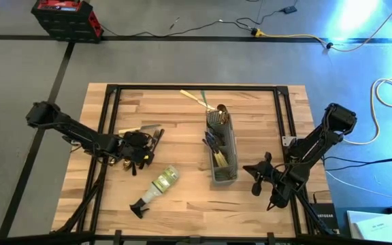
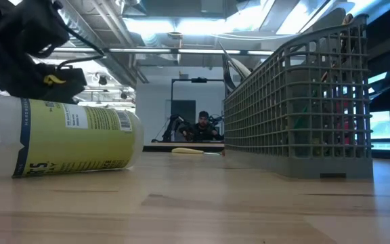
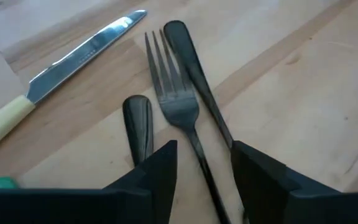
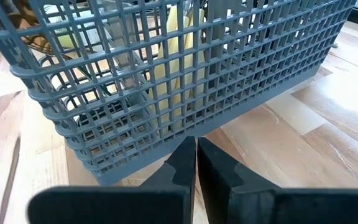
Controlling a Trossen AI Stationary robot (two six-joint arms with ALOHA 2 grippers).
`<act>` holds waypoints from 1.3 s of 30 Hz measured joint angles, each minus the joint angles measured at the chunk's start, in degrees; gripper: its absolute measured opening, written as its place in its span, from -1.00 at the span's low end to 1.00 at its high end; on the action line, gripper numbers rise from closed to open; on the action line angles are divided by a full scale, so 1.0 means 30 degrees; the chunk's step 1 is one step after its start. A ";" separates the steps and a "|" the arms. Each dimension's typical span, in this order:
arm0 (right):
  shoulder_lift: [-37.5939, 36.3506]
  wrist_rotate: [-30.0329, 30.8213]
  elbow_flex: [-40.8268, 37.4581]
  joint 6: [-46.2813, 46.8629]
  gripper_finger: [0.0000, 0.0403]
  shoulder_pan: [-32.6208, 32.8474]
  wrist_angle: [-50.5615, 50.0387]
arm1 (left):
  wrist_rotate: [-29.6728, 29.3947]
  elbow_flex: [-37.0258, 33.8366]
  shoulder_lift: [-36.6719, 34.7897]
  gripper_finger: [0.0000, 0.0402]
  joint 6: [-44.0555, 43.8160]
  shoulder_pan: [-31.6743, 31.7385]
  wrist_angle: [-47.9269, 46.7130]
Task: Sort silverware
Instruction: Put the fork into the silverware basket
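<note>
Silverware (image 3: 179, 106) between spread left pincer (image 3: 204, 171) fingers, spray bottle (image 1: 156, 189) nearby, right pincer (image 4: 196, 163) shut beside caddy (image 1: 223, 155)

Light wood-plank table (image 1: 182, 204) w/ black frame rails. On it: grey mesh caddy (image 1: 223, 153) right of centre, holding utensils; spray bottle (image 1: 156, 189) on its side, near front; loose silverware (image 1: 141, 133) at left — dark fork (image 3: 174, 93), two dark handles beside it, cream-handled knife (image 3: 61, 68). More pieces (image 1: 199, 100) toward back.
</note>
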 joint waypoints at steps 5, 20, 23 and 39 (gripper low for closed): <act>0.0000 -0.0007 0.0000 0.0000 -1.00 0.0000 -0.0058 | 0.0005 0.0000 0.0789 -0.36 0.0096 -0.0018 0.0010; 0.0000 -0.0051 0.0000 0.0006 -1.00 0.0000 -0.0072 | -0.0219 0.0074 0.3070 -0.36 0.0450 -0.0018 0.0994; 0.0000 -0.0058 0.0000 0.0000 -1.00 0.0000 -0.0078 | -0.0163 0.0080 0.3149 -0.46 0.0608 -0.0018 0.0980; 0.0002 -0.0066 0.0000 0.0000 -1.00 0.0000 -0.0066 | 0.0554 0.0931 0.3163 -0.99 0.2596 0.0046 0.0466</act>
